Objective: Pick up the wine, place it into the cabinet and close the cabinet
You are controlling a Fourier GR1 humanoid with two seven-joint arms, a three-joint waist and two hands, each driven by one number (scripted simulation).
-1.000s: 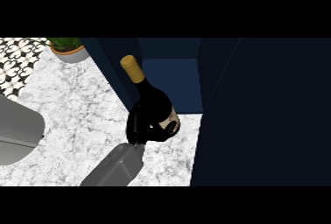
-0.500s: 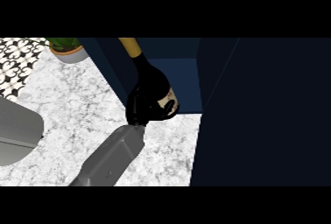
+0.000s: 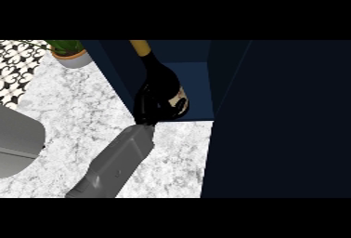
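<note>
Head view: left hand (image 3: 146, 109) grips wine bottle (image 3: 163, 76).

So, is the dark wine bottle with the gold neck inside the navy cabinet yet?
Mostly in: the bottle is tilted within the cabinet opening, base near its front edge, left hand curled round it.

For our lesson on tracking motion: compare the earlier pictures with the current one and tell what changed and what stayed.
The left hand, curled round the wine bottle, has carried it away from the robot, deeper into the open cabinet; the bottle's gold top now reaches the view's upper edge. The grasp is unchanged; nothing was let go. The potted plant and the cabinet stayed put.
</note>
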